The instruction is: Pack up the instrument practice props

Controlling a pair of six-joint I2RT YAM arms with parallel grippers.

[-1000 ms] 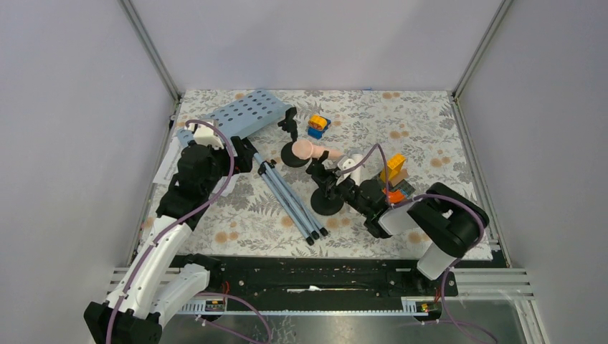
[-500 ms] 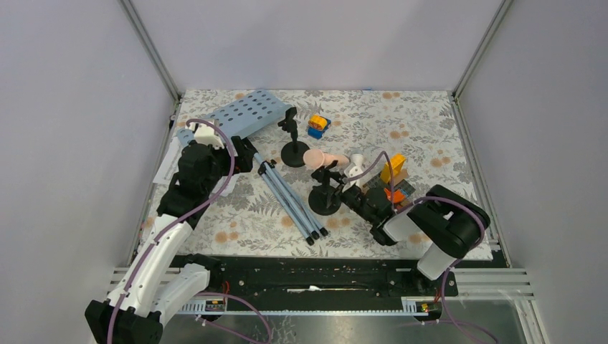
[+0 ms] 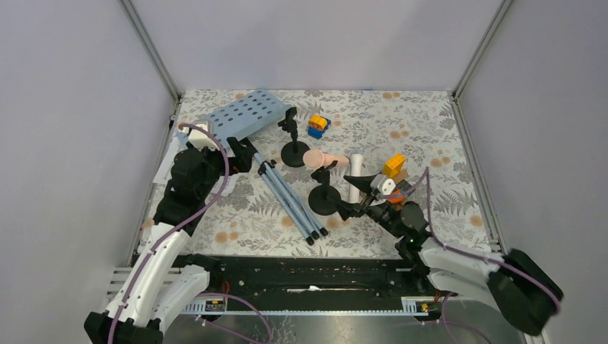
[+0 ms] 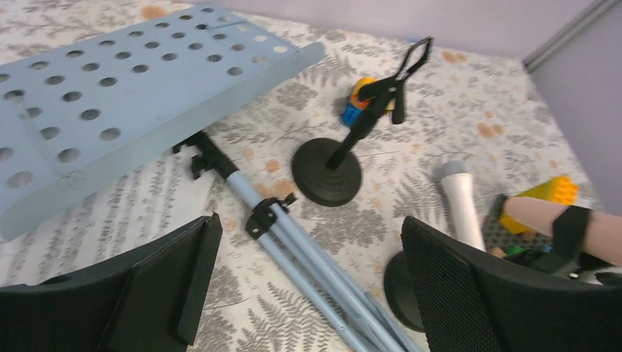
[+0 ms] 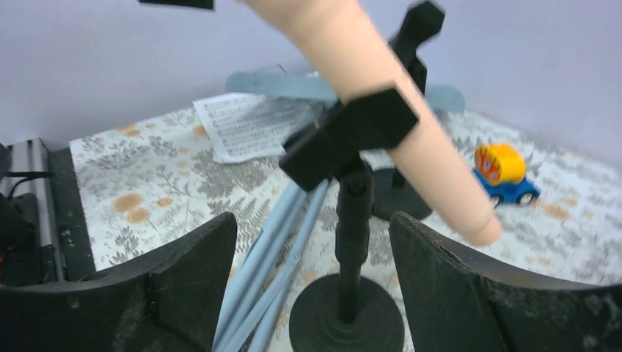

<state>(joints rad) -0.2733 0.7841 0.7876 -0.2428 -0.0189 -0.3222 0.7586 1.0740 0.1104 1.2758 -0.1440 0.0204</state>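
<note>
The light-blue perforated rack [image 3: 247,115] lies at the back left, its tripod legs [image 3: 290,201] folded toward the front. A pink microphone [image 3: 323,158] sits clipped in the near black mic holder [image 3: 324,202]. The far mic holder [image 3: 294,153] stands empty. A white microphone [image 3: 355,188] lies flat beside the near holder. My left gripper [image 3: 240,154] is open above the tripod legs [image 4: 308,257]. My right gripper [image 5: 314,242] is open, with the near holder's stem [image 5: 352,220] standing ahead of its fingertips, untouched. A sheet-music page [image 5: 249,125] lies beyond the legs.
A blue and yellow toy car [image 3: 317,126] sits behind the far holder. Yellow and orange toy blocks [image 3: 393,166] sit right of the white microphone. The cell walls close in the patterned mat [image 3: 430,129] on the left, back and right.
My right arm has pulled back toward the near edge and its gripper has opened. The pink microphone is still in the near holder. The white microphone now lies only partly covered. The left arm barely moved.
</note>
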